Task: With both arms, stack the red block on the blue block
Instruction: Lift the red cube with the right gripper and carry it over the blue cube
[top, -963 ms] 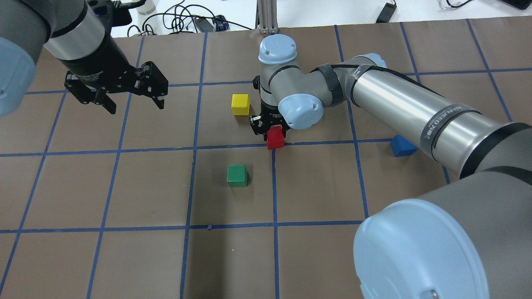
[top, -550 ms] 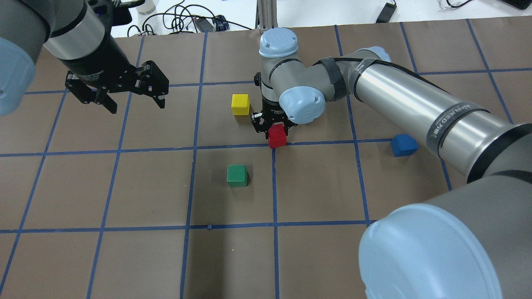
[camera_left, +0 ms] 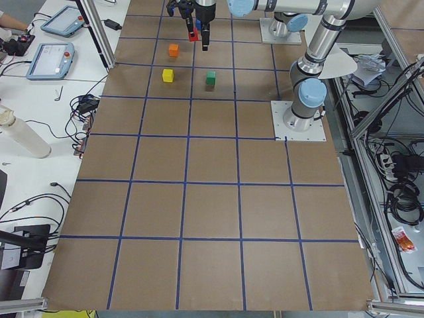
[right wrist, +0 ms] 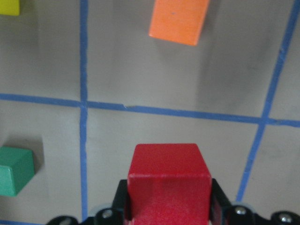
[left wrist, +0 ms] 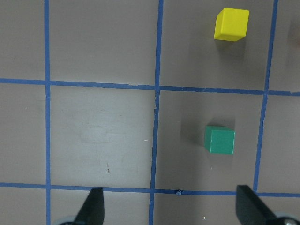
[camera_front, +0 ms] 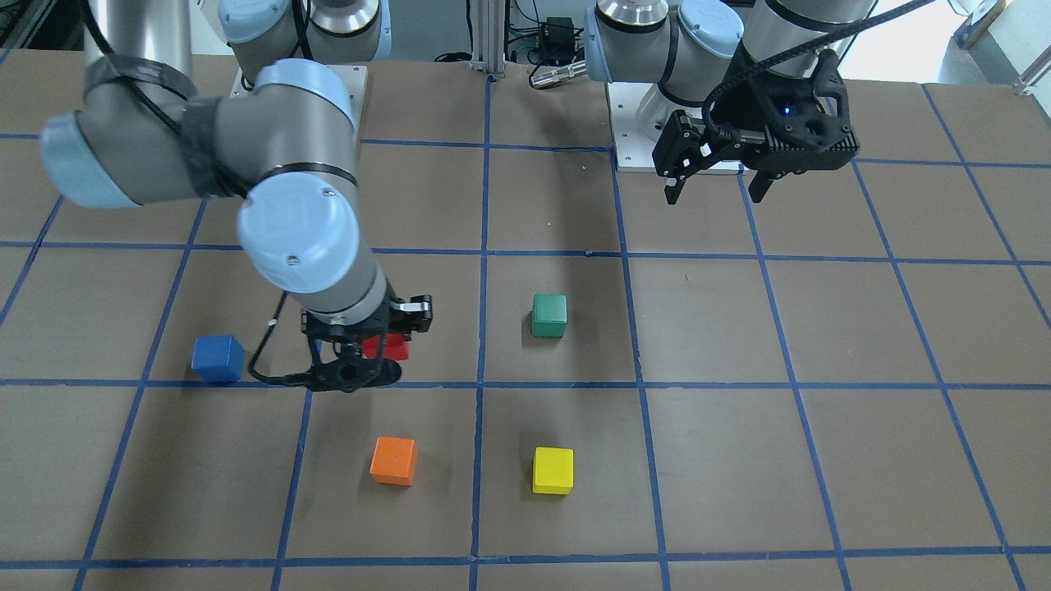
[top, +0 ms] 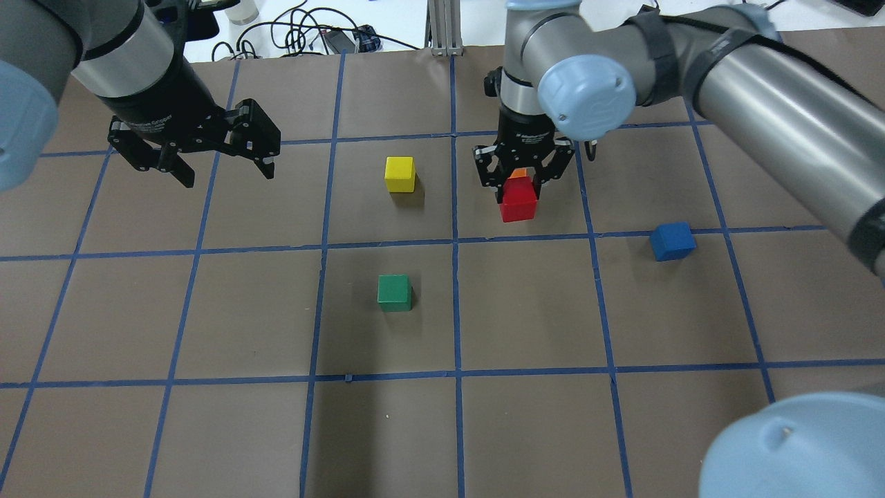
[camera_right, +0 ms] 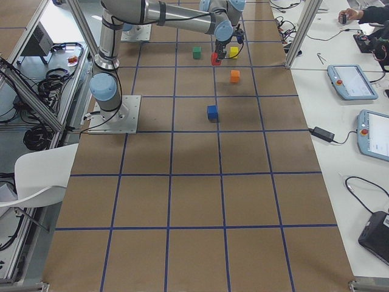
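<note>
Surface: brown paper-covered table [top: 207, 429] with a blue tape grid.

Red block [top: 518, 201]: clamped between the pads [right wrist: 121, 201] of the right gripper [top: 518, 194], which is closed onto two opposite side faces. The wrist view shows the top face level. The block appears to be clear of the table, near the middle and just robot-side of the orange block [camera_front: 393, 460].

Handling (judgement):
- Small rigid cube, likely light.
- The matte paint should grip well.
- The present hold on flat parallel faces looks sound, and there should be no crushing risk.

Blue block [top: 672, 241]: sits alone on the table, to the robot's right of the red block with open paper between. It is the same size, so placement leaves little margin.

Left gripper [top: 228, 178]: jaws spread wide and empty, hanging well apart on the left side.

Yellow block [top: 400, 173] and green block [top: 395, 292]: both lie off the direct line between the red and blue blocks.
</note>
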`<action>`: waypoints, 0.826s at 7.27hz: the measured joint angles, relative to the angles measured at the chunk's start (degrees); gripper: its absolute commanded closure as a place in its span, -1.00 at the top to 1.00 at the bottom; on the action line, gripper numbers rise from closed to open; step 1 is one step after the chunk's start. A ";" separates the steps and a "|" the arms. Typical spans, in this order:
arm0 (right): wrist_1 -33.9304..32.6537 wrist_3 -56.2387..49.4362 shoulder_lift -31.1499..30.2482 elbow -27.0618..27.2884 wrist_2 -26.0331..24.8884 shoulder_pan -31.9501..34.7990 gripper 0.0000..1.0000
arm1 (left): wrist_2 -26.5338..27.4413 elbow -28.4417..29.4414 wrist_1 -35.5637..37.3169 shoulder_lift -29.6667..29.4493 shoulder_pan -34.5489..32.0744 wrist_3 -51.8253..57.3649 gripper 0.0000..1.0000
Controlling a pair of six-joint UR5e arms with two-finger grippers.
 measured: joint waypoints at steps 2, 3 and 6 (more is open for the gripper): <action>3.66 -6.24 -3.52 0.11 -1.84 -7.39 -1.00 | -0.06 0.07 0.01 -0.10 0.00 -0.01 1.00; 4.08 -9.68 -4.34 0.21 -2.16 -11.04 -1.00 | -0.08 0.12 0.01 -0.14 0.00 -0.01 1.00; -0.90 -17.54 -4.60 4.71 -3.01 -19.07 -1.00 | -0.09 0.25 0.01 -0.29 0.00 -0.01 1.00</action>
